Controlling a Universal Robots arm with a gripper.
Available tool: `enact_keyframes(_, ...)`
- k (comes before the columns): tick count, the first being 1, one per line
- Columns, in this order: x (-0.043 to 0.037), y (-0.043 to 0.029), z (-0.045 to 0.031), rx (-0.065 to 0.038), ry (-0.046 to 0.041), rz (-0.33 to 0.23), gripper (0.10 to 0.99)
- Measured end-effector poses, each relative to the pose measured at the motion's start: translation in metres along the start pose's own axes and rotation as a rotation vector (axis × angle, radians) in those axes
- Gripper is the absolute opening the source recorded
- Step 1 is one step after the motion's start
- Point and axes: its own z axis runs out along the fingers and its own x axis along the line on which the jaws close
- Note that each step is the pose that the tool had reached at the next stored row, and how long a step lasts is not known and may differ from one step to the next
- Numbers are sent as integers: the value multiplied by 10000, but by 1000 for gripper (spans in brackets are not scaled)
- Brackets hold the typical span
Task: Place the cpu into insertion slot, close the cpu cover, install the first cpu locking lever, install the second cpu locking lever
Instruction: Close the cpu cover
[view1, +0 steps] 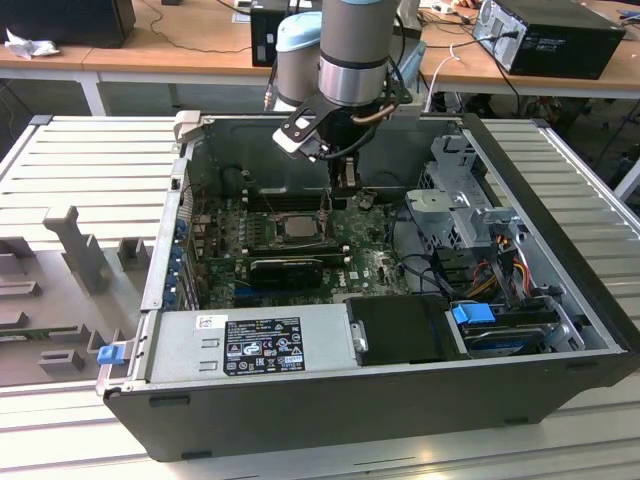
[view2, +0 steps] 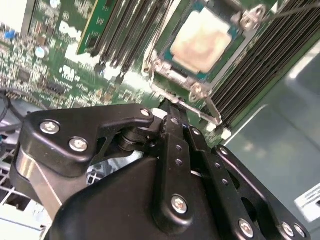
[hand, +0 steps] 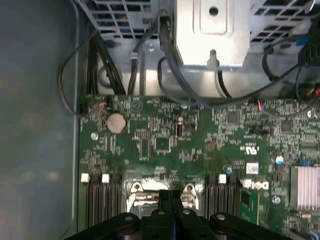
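Observation:
The cpu (view1: 298, 228) lies flat in the insertion slot (view1: 274, 236) on the green motherboard (view1: 375, 265), its pale top (view2: 201, 41) showing through the cpu cover (view2: 172, 76). The cover's silver frame lies down around the chip. My gripper (view1: 346, 184) hangs just past the socket on the exterior view's right. In both wrist views its black fingers (hand: 176, 201) are shut together with nothing seen between them. The gripper's tip (view2: 169, 106) sits right at a thin silver locking lever (view2: 206, 109) along the socket's edge; I cannot tell whether they touch.
Black memory slots (view2: 252, 67) flank the socket. A black finned card (view1: 285, 270) lies beside it, the power supply (view1: 255, 340) nearer the case front. A metal drive cage (view1: 455, 205) with cables (hand: 167, 65) stands on the exterior view's right. A coin cell (hand: 116, 121) sits on the board.

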Motion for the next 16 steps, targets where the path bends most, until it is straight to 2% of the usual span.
enact_keyframes(2, 1, -63, -1, 1, -1, -2, 106)
enact_keyframes(9, 1, -124, 136, 6, 17, -272, 106)
enact_keyframes(10, 1, -154, 145, 8, 19, -291, 106)
enact_keyframes(14, 4, -358, 162, 13, 21, -349, 106)
enact_keyframes(16, 5, -402, 164, 14, 22, -374, 106)
